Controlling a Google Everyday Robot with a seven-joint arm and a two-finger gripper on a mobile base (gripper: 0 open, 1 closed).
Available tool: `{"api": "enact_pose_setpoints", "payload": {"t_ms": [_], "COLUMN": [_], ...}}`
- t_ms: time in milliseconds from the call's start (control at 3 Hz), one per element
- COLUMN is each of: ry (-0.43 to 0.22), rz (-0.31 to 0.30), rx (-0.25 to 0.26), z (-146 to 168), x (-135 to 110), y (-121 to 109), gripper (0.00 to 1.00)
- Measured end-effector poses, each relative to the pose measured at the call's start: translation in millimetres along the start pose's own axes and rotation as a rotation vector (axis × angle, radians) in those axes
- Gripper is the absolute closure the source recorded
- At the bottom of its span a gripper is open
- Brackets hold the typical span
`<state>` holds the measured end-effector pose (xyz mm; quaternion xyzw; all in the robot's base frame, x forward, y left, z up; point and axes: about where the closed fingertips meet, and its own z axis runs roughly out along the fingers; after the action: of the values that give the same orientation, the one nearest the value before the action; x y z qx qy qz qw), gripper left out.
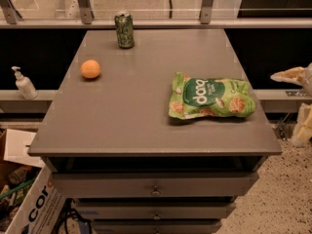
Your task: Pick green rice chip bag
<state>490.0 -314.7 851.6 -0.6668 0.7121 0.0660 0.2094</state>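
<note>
The green rice chip bag (210, 98) lies flat on the right half of the grey cabinet top (136, 116), near its right edge; it is puffy light green with a dark green patch, white lettering and pictures of tan chips. My gripper (300, 101) shows only partly at the right edge of the view, to the right of the bag and beyond the cabinet's edge. Its two pale fingers stand apart, one upper (291, 75) and one lower, with nothing between them. It does not touch the bag.
A green drink can (124, 29) stands at the back of the top. An orange ball (90, 68) lies at the left. A soap dispenser (23, 84) stands on a ledge to the left. A cardboard box (29, 204) sits on the floor at lower left. Drawers are below the top.
</note>
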Motion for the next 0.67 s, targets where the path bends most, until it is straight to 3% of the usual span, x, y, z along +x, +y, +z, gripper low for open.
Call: {"api": "enact_pose_setpoints", "payload": {"t_ms": [667], "ry": [-0.060], "rz": [-0.068], "rx": [-0.045], "z": [61], "x": [-8], "y": [-7], "gripper": [0.00]}}
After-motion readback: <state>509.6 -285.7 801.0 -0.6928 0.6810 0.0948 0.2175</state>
